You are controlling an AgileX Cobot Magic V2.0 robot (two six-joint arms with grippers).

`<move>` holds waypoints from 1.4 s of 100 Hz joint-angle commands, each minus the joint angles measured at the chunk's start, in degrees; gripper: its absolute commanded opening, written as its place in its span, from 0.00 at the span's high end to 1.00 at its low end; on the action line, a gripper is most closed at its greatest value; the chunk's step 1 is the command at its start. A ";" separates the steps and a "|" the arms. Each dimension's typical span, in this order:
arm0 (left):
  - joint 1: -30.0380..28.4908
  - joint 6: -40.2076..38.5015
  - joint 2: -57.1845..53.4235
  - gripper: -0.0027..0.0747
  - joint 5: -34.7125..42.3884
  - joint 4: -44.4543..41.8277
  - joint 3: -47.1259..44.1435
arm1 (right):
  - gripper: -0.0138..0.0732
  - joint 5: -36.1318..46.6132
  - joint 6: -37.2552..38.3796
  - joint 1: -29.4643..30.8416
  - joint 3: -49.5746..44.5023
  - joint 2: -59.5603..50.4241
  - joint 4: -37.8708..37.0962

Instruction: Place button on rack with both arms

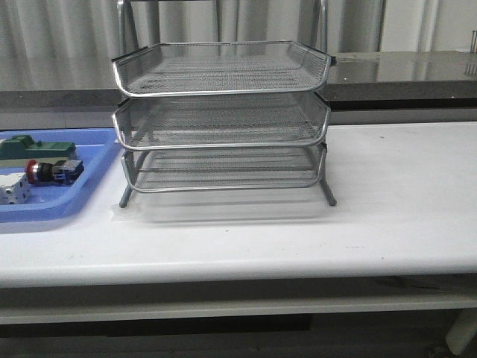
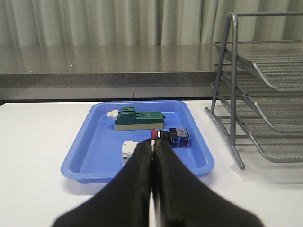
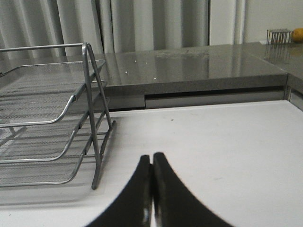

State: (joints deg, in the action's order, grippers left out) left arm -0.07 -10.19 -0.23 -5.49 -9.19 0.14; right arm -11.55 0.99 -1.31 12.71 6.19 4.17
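The button (image 1: 52, 171) (image 2: 171, 136), red-headed with a blue rear block, lies on its side in a blue plastic tray (image 1: 89, 183) (image 2: 94, 156) at the table's left. The silver three-tier wire rack (image 1: 221, 119) (image 2: 265, 85) (image 3: 47, 118) stands mid-table, its trays holding nothing. My left gripper (image 2: 153, 143) is shut and holds nothing, its tips just short of the button in the left wrist view. My right gripper (image 3: 152, 156) is shut too, over bare table to the right of the rack. Neither arm shows in the front view.
In the blue tray a green block (image 1: 41, 147) (image 2: 137, 119) lies behind the button and a white cube-like part (image 1: 13, 189) (image 2: 128, 150) sits near its front. A grey counter ledge (image 1: 402, 71) runs behind the table.
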 commanded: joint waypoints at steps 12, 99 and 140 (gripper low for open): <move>-0.10 -0.51 -1.80 0.99 4.13 0.03 -3.16 | 0.91 -5.42 -0.47 0.29 12.71 13.43 2.09; -0.10 -0.51 -1.80 0.99 4.13 0.03 -3.16 | 0.90 -18.39 -0.53 0.12 31.38 54.39 24.25; -0.10 -0.51 -1.80 0.99 4.13 0.03 -3.16 | 0.52 -16.22 -6.54 0.00 31.38 59.29 38.95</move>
State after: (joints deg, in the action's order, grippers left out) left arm -0.07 -10.19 -0.23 -5.49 -9.19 0.14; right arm -31.19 -2.10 -1.31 42.19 65.73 37.31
